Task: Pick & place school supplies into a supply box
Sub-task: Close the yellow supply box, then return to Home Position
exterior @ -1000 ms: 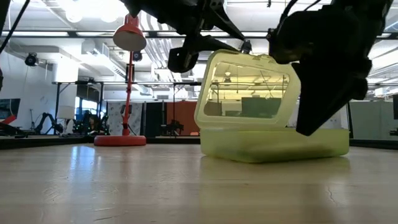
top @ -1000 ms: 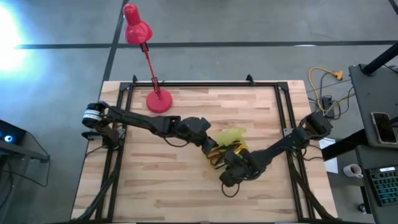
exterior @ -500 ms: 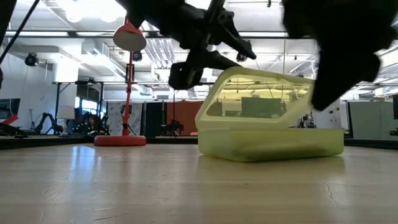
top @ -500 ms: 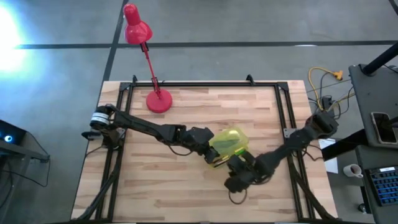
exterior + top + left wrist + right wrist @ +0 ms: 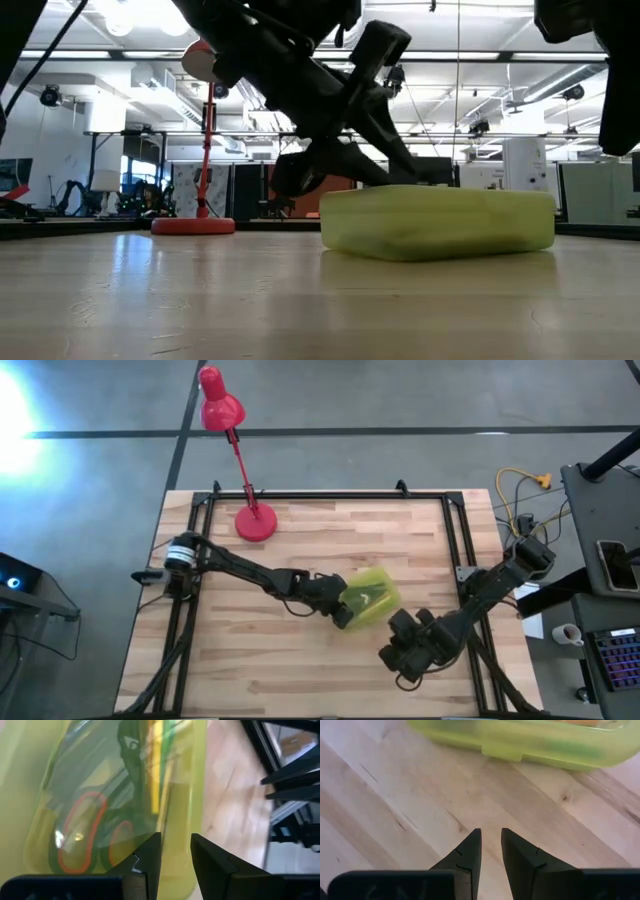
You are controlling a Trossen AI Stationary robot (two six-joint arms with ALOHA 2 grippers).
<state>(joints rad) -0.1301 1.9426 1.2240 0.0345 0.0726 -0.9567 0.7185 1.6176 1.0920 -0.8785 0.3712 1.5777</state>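
Note:
The supply box [image 5: 372, 598] is a translucent yellow-green case lying flat on the table with its lid down; it also shows in the low view [image 5: 440, 220] and the right wrist view [image 5: 530, 740]. Through the lid I see red-handled scissors [image 5: 82, 835], a yellow pencil [image 5: 156, 770] and a green one [image 5: 170, 735]. My left gripper [image 5: 345, 612] sits on the box's left end, fingers nearly together [image 5: 176, 842]. My right gripper [image 5: 395, 628] hovers shut over bare wood [image 5: 491, 837], just near of the box. My left gripper rests its slightly open fingers on the top of the lid [image 5: 175, 820] near the box's left end. It comes in slanting down from the table's left [image 5: 385, 170]. The box lies flat on the table under the fingers, its lid down.
A red desk lamp [image 5: 240, 460] stands with its base [image 5: 256, 523] near the table's far left. Black rails [image 5: 455, 550] run along the table's sides. Bare wood lies left of the box and along the near edge.
The lid has swung from upright down onto the box. My left gripper has followed it down, toward the near edge. My right gripper has drawn back from the box toward the table's near right corner and has risen almost out of the low view.

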